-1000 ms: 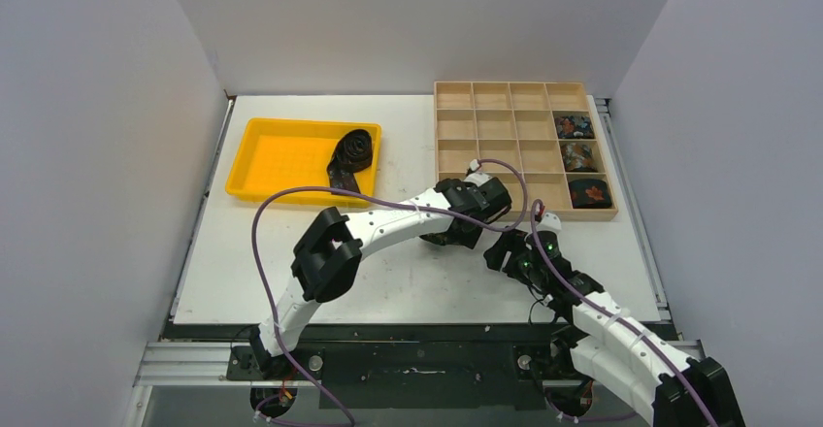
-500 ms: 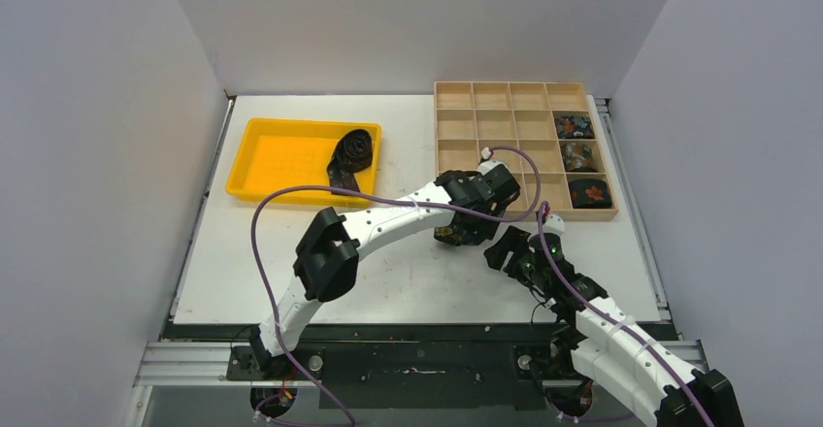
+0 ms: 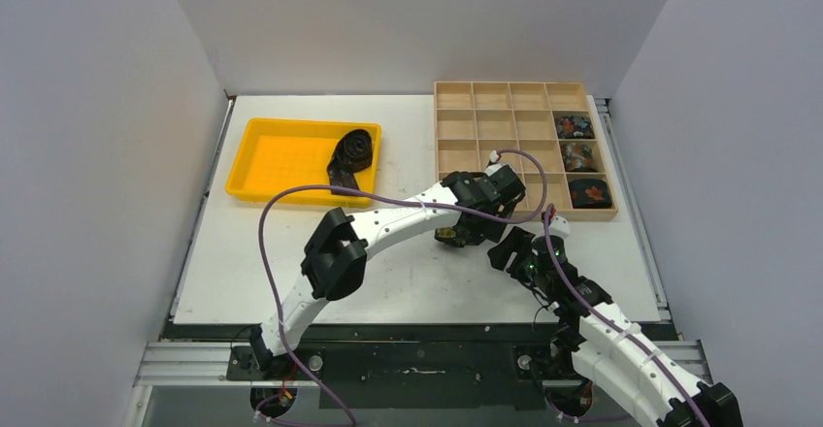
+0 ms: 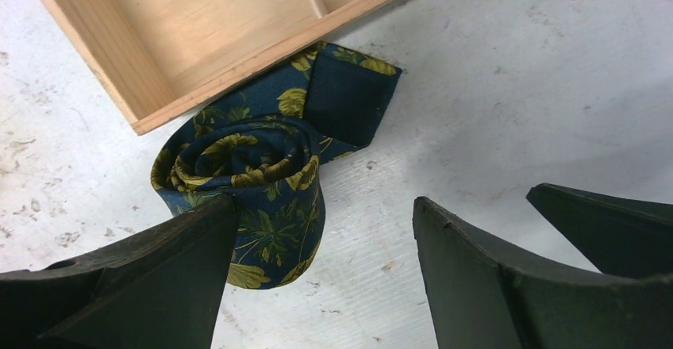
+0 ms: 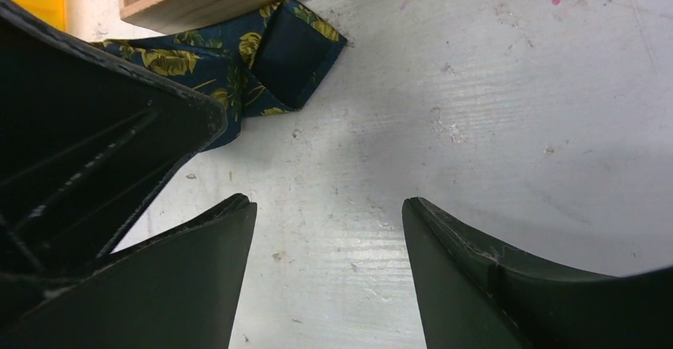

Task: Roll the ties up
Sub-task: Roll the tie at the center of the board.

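At the far left you have a yellow plastic tray [image 3: 254,146] holding a loosely coiled dark tie [image 3: 351,153]. Moving right, your left gripper [image 4: 324,206] stands with its jaws spread wide over the white table [image 3: 408,281]. A navy tie with a yellow floral print [image 4: 254,166] lies rolled into a coil at one finger, unclamped, its pointed end against the near wall of the wooden divided box [image 4: 198,24]. Your right gripper [image 5: 327,202] is likewise wide apart and holds nothing, just beside that coil, and the box's rightmost column carries three rolled printed ties [image 3: 577,157], one per compartment.
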